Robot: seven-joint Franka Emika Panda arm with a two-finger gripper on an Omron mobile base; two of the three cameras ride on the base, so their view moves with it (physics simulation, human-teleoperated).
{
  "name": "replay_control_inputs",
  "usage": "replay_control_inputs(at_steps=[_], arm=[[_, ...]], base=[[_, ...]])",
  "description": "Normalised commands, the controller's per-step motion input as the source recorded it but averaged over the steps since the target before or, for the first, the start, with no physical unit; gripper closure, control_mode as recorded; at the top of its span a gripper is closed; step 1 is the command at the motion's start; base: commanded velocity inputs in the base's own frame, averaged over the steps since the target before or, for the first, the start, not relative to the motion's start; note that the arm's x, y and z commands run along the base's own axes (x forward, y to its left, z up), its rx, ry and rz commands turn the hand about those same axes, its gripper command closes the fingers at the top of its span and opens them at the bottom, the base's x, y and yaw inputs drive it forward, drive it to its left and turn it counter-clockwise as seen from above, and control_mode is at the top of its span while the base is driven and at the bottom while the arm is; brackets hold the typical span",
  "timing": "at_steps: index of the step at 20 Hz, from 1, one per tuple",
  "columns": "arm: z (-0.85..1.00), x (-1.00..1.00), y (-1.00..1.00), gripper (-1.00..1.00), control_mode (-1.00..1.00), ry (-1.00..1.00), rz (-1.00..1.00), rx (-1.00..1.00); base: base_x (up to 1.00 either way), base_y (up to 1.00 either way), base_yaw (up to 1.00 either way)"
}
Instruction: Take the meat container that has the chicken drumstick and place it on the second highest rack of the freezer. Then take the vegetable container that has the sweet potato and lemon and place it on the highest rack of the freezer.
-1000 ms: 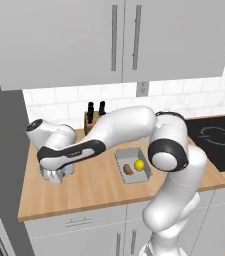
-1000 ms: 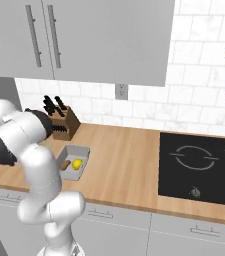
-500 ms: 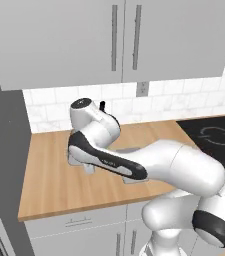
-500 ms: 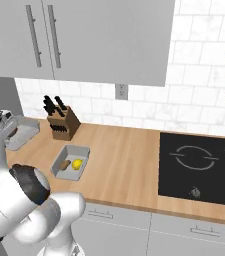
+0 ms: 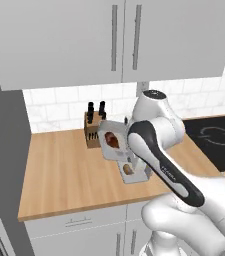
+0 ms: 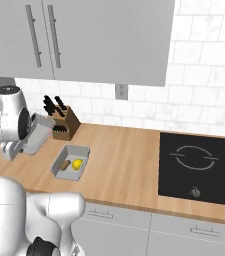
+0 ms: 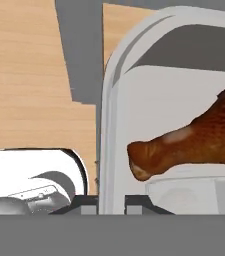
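While the meat container (image 5: pixel 115 141) with the chicken drumstick (image 7: pixel 194 137) hangs off the table (image 5: pixel 64 175) just beside the knife block (image 5: pixel 91 131), I have my tool (image 7: pixel 111 202) clamped on its rim. Neither container is racked; the vegetable container (image 6: pixel 70 163) waits on the table.

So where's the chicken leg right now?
The drumstick lies in the grey tray that the gripper holds tilted above the counter, just in front of the knife block in the left base view.
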Motion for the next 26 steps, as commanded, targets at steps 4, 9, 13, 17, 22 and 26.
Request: replay_control_inputs(at_steps=[4, 9, 13, 17, 22, 26], arm=[[0.67, -0.22, -0.98, 1.00, -1.00, 0.10, 0.00, 0.00], [0.28, -0.12, -0.78, 1.00, -1.00, 0.04, 0.00, -0.12], [0.01, 0.00, -0.31, 1.00, -1.00, 0.00, -0.01, -0.23], [-0.03, -0.07, -0.11, 1.00, -1.00, 0.00, 0.00, -0.22], [0.00, -0.06, -0.07, 1.00, -1.00, 0.00, 0.00, -0.06], [0.01, -0.21, -0.30, 1.00, -1.00, 0.00, 0.03, -0.02]], base=[[0.00, 0.00, 0.00], [0.00, 0.00, 0.00], [0.00, 0.00, 0.00], [0.00, 0.00, 0.00], [0.00, 0.00, 0.00], [0.00, 0.00, 0.00]])
